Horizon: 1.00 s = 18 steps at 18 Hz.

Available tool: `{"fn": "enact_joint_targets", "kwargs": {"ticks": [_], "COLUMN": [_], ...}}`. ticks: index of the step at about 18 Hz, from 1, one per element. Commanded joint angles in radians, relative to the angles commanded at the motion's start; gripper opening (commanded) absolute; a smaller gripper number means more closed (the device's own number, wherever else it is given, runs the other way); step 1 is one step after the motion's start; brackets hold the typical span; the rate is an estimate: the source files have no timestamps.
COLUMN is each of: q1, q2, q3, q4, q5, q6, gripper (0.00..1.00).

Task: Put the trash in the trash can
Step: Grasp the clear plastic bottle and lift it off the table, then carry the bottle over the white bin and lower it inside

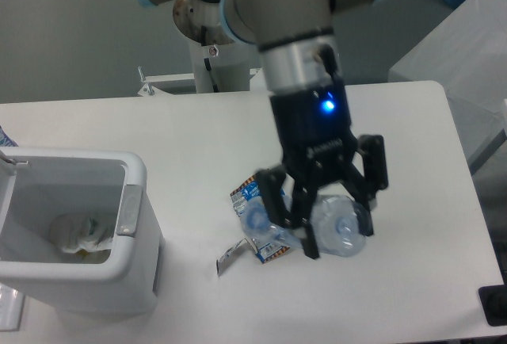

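Observation:
A clear plastic bottle (341,231) is held in the air above the white table, partly hiding a blue foil snack wrapper (255,201) with an orange-striped edge. My gripper (337,238) points more sideways than down. It holds the bottle, with one finger on each side of the bottle's wide end. The bottle is well above the table. The white trash can (135,201) with a grey bar on its right rim stands at the front left, well to the left of the gripper.
Crumpled whitish paper (79,235) lies in the can. A small torn scrap (228,258) lies on the table between the can and the wrapper. A black object (495,306) sits at the front right table corner. A white box (459,47) stands beyond the right edge.

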Motion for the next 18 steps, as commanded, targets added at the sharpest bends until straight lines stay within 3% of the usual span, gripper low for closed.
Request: {"fn": "enact_joint_targets", "kwargs": {"ticks": [9, 18], "q1": [-0.167, -0.293], "q2": [0.052, 0.038], "q3": [-0.052, -0.091], "q4": [0.002, 0.0], "q5": [0.0, 0.002], "q6": [0.032, 0.032], "gripper": [0.72, 0.72]}}
